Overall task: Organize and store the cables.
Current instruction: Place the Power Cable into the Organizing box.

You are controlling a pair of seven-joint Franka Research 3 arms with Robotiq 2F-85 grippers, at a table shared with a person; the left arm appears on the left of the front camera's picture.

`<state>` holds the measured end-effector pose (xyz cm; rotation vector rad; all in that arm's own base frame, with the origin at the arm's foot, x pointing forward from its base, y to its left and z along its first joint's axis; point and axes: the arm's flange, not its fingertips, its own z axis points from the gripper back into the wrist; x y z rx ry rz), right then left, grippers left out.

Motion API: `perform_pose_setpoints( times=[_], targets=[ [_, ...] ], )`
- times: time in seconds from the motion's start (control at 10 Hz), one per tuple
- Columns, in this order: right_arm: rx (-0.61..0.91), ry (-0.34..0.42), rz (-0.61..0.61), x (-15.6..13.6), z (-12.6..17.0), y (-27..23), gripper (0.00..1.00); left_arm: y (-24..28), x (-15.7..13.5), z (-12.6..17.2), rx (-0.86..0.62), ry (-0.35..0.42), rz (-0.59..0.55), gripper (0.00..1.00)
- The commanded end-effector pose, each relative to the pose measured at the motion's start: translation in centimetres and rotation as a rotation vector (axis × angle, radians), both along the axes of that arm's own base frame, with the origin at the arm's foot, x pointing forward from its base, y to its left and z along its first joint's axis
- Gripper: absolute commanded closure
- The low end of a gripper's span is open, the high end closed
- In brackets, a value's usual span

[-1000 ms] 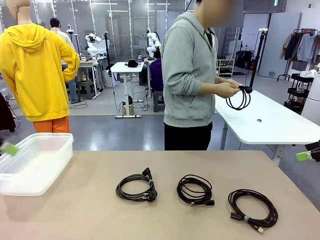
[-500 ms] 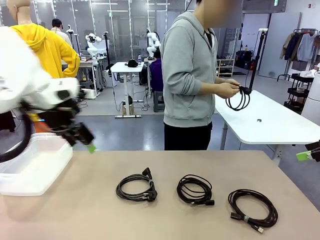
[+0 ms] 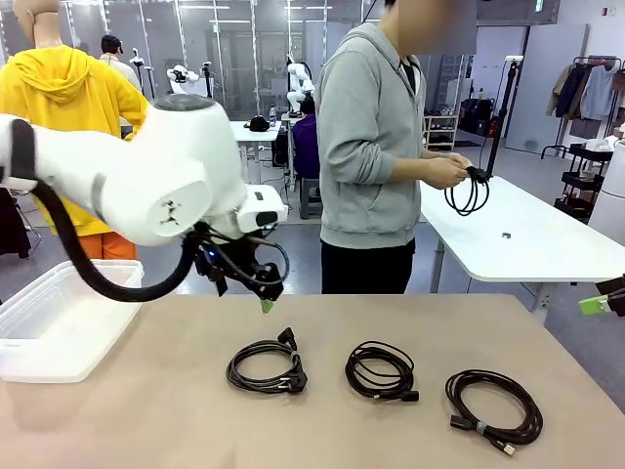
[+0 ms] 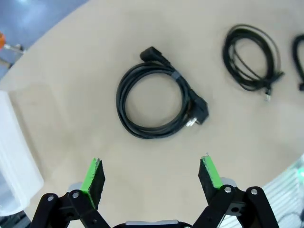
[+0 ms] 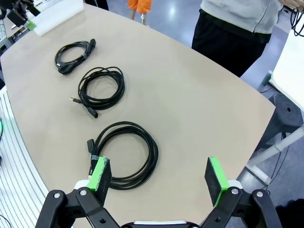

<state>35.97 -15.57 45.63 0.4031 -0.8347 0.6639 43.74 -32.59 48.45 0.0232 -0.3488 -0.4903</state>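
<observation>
Left wrist view: the left gripper (image 4: 151,167) hangs with fingers (image 4: 93,178) apart above a coiled black power cable (image 4: 123,104) on the beige desk (image 4: 71,118). The right gripper (image 5: 157,167) likewise has its fingers spread.

Left gripper (image 4: 151,165), right gripper (image 5: 158,167) — jaws apart

This is a robotics lab in a large open hall. A white robot arm (image 3: 146,186) reaches over a beige table (image 3: 439,322). White height-adjustable desks (image 3: 527,244) stand on a grey floor (image 3: 303,259), and glass partitions (image 3: 234,49) line the back. At the right stand a clothes rack (image 3: 591,93) and a black trolley (image 3: 586,186).
</observation>
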Motion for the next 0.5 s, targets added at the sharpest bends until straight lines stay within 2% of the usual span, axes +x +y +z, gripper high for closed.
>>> perform_pose_setpoints(
  times=[0.0, 0.2, 0.4],
  targets=[
    [0.006, -0.025, 0.012, 0.1, -0.2, -0.1, 0.00, -2.3, 1.7, -0.5, 0.028, 0.021, 0.085, 0.00],
    [0.006, -0.025, 0.012, 0.1, -0.2, -0.1, 0.00, -2.8, 1.8, -0.7, -0.021, 0.030, 0.099, 0.00],
    [0.006, -0.025, 0.012, 0.1, -0.2, -0.1, 0.00, -1.5, 1.3, -1.4, 0.010, 0.008, 0.068, 0.00]
  ],
)
